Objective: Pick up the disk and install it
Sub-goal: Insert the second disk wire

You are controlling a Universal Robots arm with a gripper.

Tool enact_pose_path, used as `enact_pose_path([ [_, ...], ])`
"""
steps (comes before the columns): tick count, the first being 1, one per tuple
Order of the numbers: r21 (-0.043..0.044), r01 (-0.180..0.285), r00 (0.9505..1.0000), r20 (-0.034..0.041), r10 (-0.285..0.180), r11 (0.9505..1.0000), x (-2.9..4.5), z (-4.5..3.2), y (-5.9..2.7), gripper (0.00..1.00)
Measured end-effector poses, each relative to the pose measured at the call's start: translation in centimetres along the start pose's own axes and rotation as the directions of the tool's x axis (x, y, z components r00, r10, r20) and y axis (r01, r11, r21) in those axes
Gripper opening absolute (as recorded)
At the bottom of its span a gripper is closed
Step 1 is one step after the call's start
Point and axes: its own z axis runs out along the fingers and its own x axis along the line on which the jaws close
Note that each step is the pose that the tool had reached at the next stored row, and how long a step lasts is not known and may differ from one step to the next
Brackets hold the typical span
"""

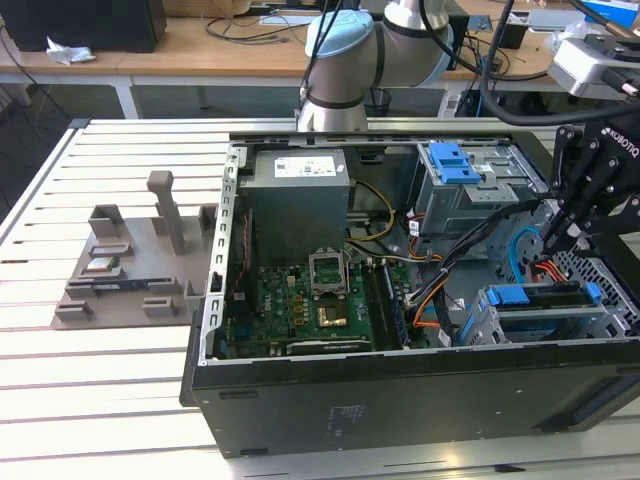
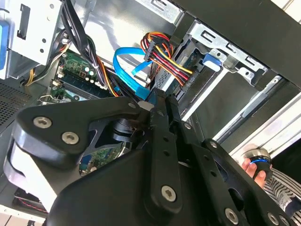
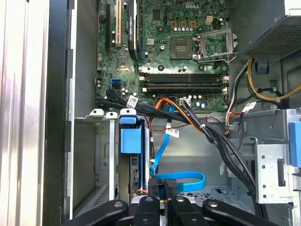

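The open computer case (image 1: 400, 400) lies on its side on the bench (image 1: 90, 400), taking up the bench's half toward the exterior view's right. A fixture stand (image 1: 130, 265) sits on the bench beside the case, toward the exterior view's left edge. Inside the case, the power supply (image 1: 297, 200) lies toward the far wall, with the motherboard (image 1: 300, 310) nearer the front wall. The drive cage (image 1: 470, 190) occupies the far corner, and the disk (image 1: 540, 300) sits in the bay at the near corner. The tool (image 1: 560, 235) hangs just above that bay, among the cables (image 3: 188, 117).
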Motion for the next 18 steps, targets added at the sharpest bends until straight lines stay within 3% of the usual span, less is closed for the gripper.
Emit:
enact_pose_path([
  [13,0.0,0.0,1.0,0.0,0.0,1.0,0.01,0.0,0.02,0.16],
  [18,0.0001,0.0,1.0,0.0001,0.0,1.0,0.47,0.05,0.31,0.16],
])
